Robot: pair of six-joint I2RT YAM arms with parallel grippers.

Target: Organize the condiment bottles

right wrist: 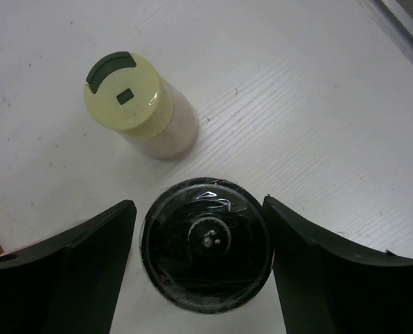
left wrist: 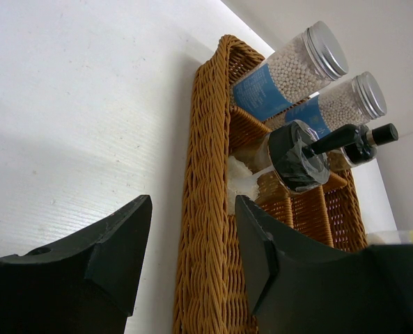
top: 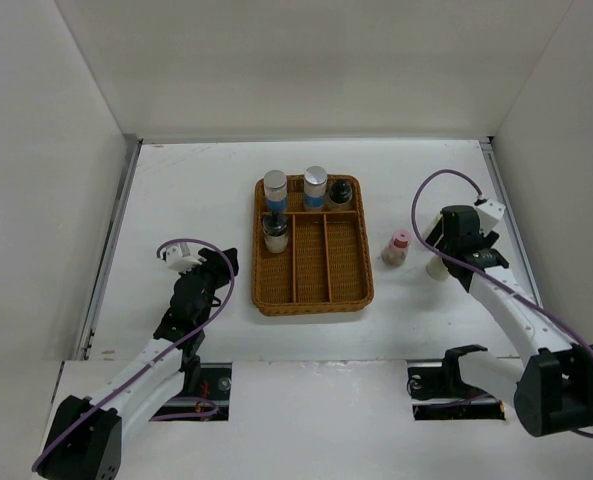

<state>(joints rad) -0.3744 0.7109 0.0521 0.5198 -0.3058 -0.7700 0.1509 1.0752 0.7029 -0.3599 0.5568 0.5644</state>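
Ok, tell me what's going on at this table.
The right tool is open, straddling a black-capped bottle on the table, with a yellow-lidded shaker beside it and a pink-topped bottle near the wicker tray. Four bottles stand in the tray already. The left tool hovers open and empty beside the tray's left edge.
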